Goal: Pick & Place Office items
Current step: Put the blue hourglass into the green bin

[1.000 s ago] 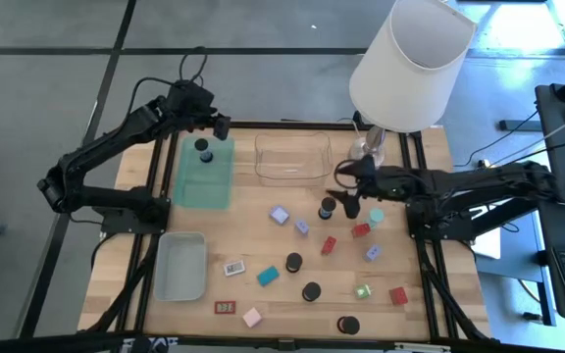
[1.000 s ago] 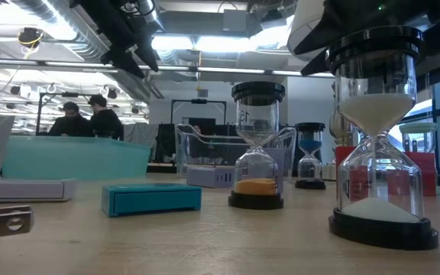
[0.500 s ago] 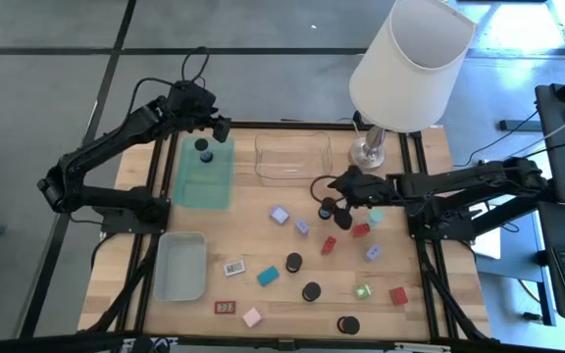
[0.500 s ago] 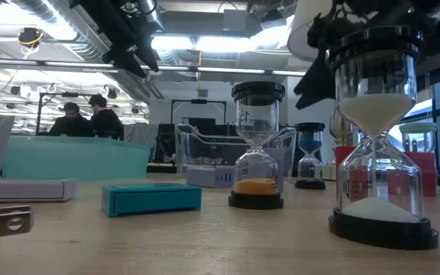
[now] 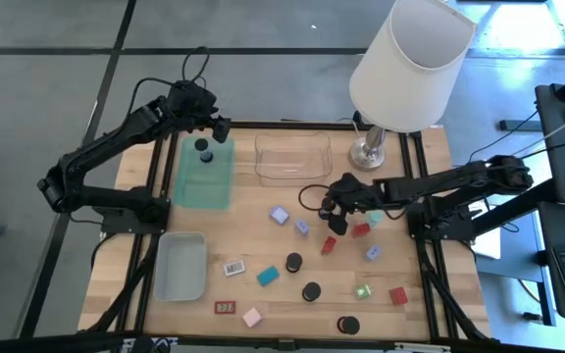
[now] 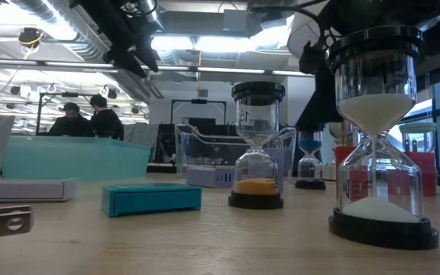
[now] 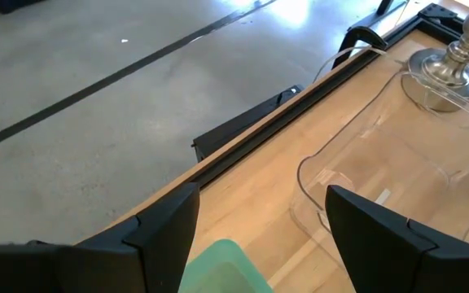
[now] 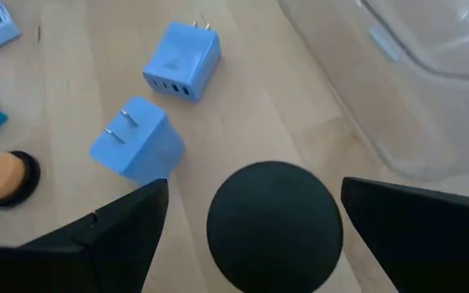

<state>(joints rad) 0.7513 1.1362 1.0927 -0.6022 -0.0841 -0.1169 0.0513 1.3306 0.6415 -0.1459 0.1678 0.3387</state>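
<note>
From the counter's [image 5: 263, 235] front edge, black-capped sand timers [image 5: 311, 291], coloured blocks and flat labelled pieces lie scattered toward the clear tray [image 5: 292, 157]. In front of that tray the right gripper [image 5: 328, 208] hangs over one black-capped timer [image 8: 273, 225], jaws wide on either side and not touching it, two lilac plug blocks [image 8: 181, 61] close by. Left of the tray, the left gripper [image 5: 214, 127] hovers above the green bin's back corner, jaws partly apart and empty, behind another timer [image 5: 203, 149].
</note>
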